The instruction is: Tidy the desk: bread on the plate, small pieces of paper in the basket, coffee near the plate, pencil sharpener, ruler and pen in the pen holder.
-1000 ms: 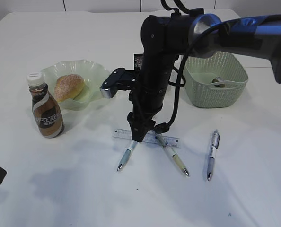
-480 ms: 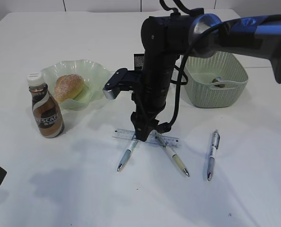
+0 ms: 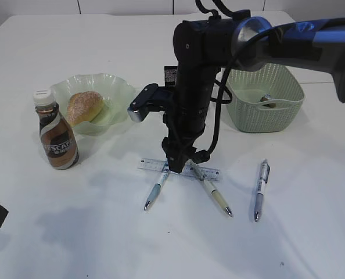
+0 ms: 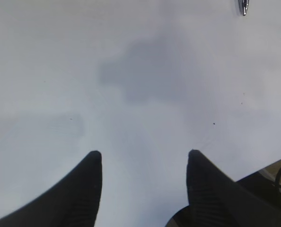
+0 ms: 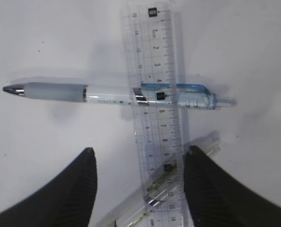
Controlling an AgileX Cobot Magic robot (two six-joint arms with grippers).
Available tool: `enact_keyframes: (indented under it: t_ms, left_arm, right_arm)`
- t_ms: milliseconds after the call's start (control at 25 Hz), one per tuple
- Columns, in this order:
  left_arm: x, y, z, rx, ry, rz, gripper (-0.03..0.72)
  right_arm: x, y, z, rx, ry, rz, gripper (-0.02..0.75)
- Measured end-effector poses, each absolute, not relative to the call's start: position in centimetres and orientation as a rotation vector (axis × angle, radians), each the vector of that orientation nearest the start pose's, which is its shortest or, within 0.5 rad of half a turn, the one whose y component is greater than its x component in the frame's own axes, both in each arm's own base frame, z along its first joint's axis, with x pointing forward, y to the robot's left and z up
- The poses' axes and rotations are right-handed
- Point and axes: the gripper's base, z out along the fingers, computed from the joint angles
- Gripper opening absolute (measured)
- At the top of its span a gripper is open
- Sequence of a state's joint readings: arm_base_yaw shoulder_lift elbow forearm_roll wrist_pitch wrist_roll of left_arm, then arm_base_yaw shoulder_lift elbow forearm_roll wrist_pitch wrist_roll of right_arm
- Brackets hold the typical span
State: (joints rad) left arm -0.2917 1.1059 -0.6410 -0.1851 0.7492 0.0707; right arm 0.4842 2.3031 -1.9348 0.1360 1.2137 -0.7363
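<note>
Clear plastic ruler (image 5: 157,113) lies across two pens on the white tabletop (image 3: 103,232).
You see the right gripper (image 3: 173,168) just above it, fingers (image 5: 72,194) spread, holding nothing; left fingers (image 4: 86,189) are spread too over bare tabletop.

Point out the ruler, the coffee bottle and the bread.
ruler (image 5: 155,94): right wrist view, the clear middle stretch where it crosses over the blue pen.
coffee bottle (image 3: 57,142): exterior view, the swirled brown-and-cream label.
bread (image 3: 84,106): exterior view, the sugared top of the bun.
</note>
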Motion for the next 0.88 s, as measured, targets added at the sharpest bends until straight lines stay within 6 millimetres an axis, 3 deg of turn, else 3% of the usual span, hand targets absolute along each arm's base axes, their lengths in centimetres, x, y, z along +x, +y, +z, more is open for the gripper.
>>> enact_keyframes:
  t_ms: [680,880]
  left_arm:
    - [17.7,-6.5,23.9,0.344,2.683,-0.278,0.402]
    - [17.7,-6.5,23.9,0.344,2.683,-0.278,0.402]
  right_arm:
    - [41.4,22.7,16.8,-1.690,2.541,0.125,0.458]
    - [41.5,22.8,15.4,-1.699,2.561,0.133,0.458]
